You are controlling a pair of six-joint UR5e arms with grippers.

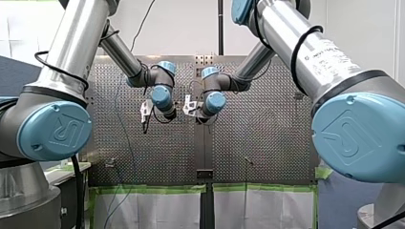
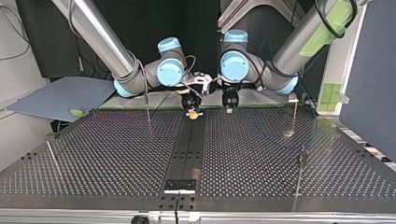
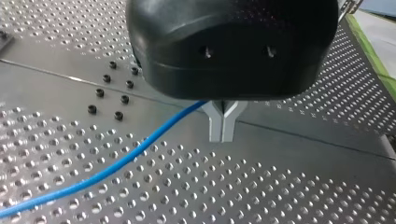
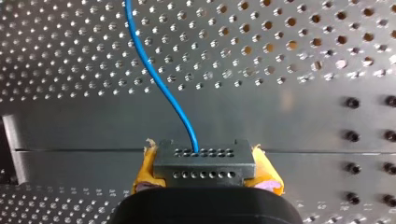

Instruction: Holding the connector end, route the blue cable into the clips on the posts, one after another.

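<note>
I am looking at the perforated tabletop [image 2: 107, 154], with a solid strip [image 2: 188, 149] running down its middle. A small black plate [image 2: 180, 185] is sitting on that strip at the top view's near edge. A grey-blue sheet [image 2: 60, 95] is lying beyond the far left corner. Green tape [image 1: 157, 189] is lining the front view's near edge. Black screw heads [image 3: 109, 93] are clustering on the strip.

A white wall [image 1: 181, 28] stands behind the silver perforated metal table [image 1: 267, 143]. White sheets edged with green tape [image 1: 157, 210] hang along one edge of the table. Seen from across the table, a black backdrop [image 2: 196, 28] closes the far side. A flat grey-blue board [image 2: 65, 95] lies at the far left, and a dark blue panel [image 2: 373, 70] stands at the right.
</note>
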